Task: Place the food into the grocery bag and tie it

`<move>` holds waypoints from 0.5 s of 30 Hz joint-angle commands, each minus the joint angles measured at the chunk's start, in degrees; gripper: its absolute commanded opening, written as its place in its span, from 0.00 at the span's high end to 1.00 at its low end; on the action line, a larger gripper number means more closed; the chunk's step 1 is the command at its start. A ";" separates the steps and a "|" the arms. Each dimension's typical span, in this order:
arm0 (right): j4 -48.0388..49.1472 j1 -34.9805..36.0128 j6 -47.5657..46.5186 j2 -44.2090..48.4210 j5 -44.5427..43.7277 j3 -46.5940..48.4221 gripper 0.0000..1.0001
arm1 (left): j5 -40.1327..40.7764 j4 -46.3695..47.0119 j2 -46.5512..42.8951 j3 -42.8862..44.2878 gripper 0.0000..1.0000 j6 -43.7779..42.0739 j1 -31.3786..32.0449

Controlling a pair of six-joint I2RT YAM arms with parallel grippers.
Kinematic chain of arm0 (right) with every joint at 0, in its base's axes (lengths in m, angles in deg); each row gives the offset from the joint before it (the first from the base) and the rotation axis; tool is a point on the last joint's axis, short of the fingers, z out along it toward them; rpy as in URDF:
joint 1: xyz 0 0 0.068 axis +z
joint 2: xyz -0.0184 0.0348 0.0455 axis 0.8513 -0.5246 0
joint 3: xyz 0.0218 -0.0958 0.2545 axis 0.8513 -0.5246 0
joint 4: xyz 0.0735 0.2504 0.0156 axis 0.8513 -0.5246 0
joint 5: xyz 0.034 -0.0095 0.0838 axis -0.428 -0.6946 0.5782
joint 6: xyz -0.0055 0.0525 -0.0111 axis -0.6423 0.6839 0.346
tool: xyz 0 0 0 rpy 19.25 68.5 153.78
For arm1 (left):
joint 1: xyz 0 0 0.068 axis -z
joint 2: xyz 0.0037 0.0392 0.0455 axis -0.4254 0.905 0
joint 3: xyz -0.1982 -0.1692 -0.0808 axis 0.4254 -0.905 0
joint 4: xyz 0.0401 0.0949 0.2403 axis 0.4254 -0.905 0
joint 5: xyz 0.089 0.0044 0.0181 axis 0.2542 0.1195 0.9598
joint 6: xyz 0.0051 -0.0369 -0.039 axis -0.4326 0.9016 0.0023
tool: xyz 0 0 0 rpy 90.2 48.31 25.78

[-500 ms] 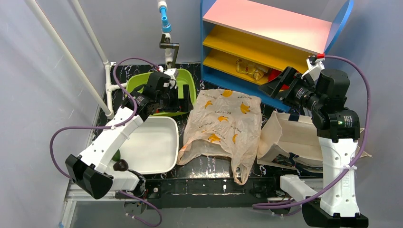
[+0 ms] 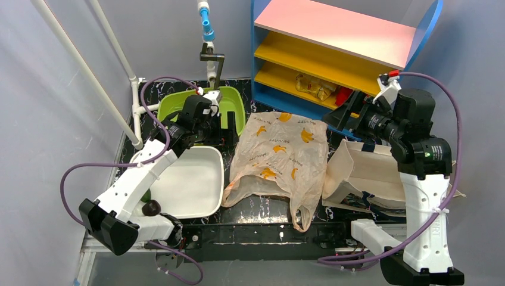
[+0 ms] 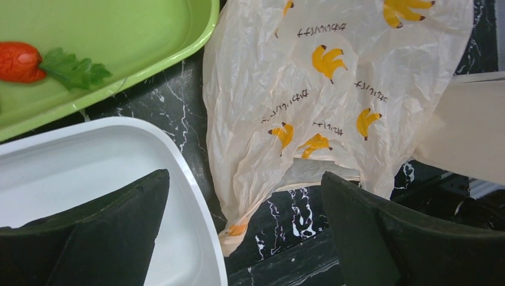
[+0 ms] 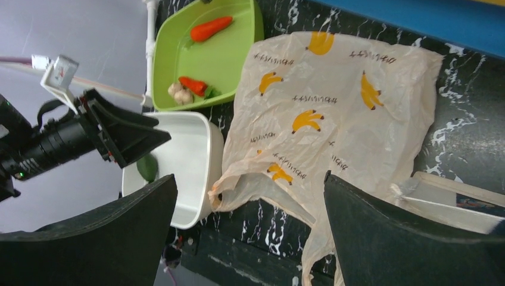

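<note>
The left arm has drawn back a little toward its own side, and the right wrist has turned slightly in front of the shelf point(image 2: 333, 59). Both end effectors are empty with jaws spread wide: the left end effector point(image 3: 244, 238) hangs over the far right corner of the white bin point(image 2: 196, 185), and the right end effector point(image 4: 250, 232) is raised beside the shelf.

The grocery bag point(image 2: 280, 158) lies flat on the black desk point(image 2: 262, 208) between the bin and the canvas tote point(image 2: 363, 170) (nothing visibly inside it). A carrot point(image 4: 211, 28) and a red piece point(image 3: 18, 61) sit in the green tray point(image 4: 226, 59). The dark green fruit point(image 4: 147, 168) rests in the white bin, the dark brown ball point(image 2: 151, 207) lies at its near left corner, and the yellow packet point(image 2: 312, 86) sits on the shelf.
</note>
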 commanded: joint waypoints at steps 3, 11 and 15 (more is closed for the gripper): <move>-6.61 11.69 -6.90 -5.60 -8.75 7.30 0.00 | -5.05 6.50 -5.03 -1.64 0.01 -5.20 0.26; -7.07 20.73 -5.21 -9.73 -15.63 8.88 0.00 | -13.88 9.10 -8.29 -7.24 0.01 -20.48 3.93; -7.82 20.89 -4.72 -10.25 -16.11 8.82 0.00 | -10.23 9.57 -9.17 -10.46 0.01 -31.97 10.31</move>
